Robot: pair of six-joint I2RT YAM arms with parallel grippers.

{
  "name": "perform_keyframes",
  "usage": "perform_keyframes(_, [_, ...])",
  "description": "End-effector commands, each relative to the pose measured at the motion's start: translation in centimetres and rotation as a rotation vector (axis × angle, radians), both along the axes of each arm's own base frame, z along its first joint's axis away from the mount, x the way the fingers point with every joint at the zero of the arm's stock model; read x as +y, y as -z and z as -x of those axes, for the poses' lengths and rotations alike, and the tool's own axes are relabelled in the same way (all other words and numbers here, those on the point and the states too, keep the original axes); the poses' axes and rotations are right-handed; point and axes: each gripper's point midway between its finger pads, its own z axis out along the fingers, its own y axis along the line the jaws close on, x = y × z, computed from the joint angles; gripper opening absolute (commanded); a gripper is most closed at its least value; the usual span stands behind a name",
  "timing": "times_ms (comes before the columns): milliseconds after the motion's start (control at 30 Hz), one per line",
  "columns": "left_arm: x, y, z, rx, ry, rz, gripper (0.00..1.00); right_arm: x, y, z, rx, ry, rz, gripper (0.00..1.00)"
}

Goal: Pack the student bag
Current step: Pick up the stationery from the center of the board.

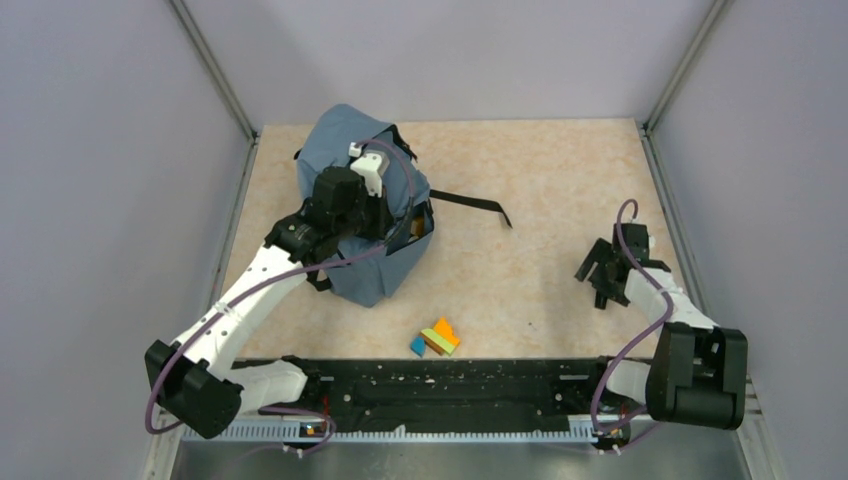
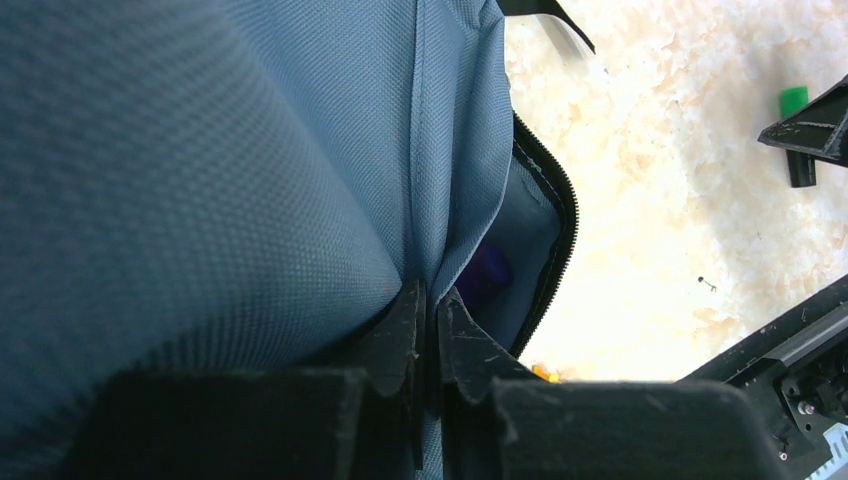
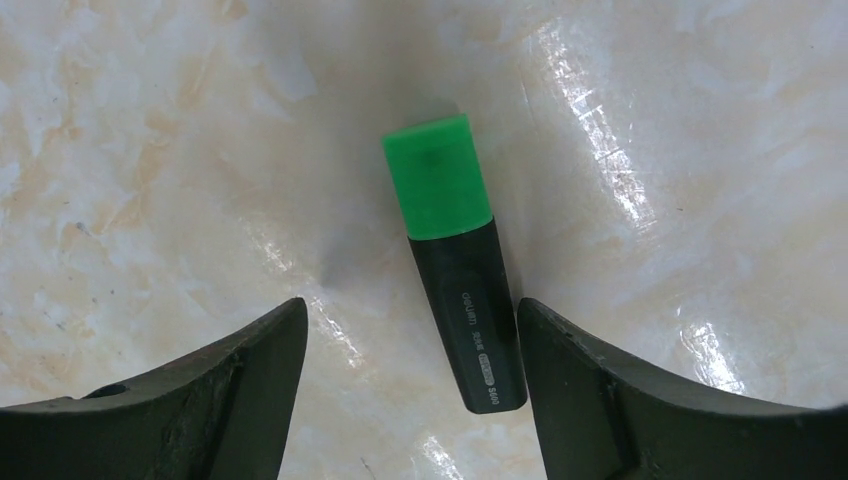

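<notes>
The student bag (image 1: 345, 150), slate-blue fabric, stands at the back left of the table with its zipper mouth (image 2: 560, 240) gaping toward the middle. My left gripper (image 1: 392, 232) is shut on a fold of the bag's fabric (image 2: 250, 150) beside the opening, fingertips pinched together (image 2: 428, 295). A purple object (image 2: 487, 272) shows inside the bag. My right gripper (image 1: 600, 272) hangs low over the table at the right, open, straddling a black highlighter with a green cap (image 3: 455, 260). The marker's body lies against the right finger (image 3: 560, 360); the left finger stands apart. Gripper midpoint (image 3: 410, 310).
A small stack of coloured pieces, orange, green and blue (image 1: 436, 338), lies near the front edge. A black bag strap (image 1: 475, 203) trails across the table. The black rail (image 1: 450, 385) runs along the front. Grey walls close in both sides.
</notes>
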Motion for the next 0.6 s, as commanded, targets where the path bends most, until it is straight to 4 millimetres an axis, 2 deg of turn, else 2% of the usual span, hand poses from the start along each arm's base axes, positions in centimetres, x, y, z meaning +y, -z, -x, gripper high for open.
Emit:
perform_keyframes(0, [-0.6,-4.9,-0.4,-0.131,-0.002,0.121,0.06,-0.6,-0.1,0.2,0.003,0.045,0.022,0.71])
perform_keyframes(500, [-0.5,-4.7,-0.5,-0.128,-0.007,0.117,0.06,0.0,1.6,-0.2,0.085,-0.007,-0.012,0.28])
perform_keyframes(567, [-0.5,-4.7,-0.5,-0.129,-0.01,0.116,0.06,0.3,1.9,-0.3,0.092,-0.024,-0.026,0.17])
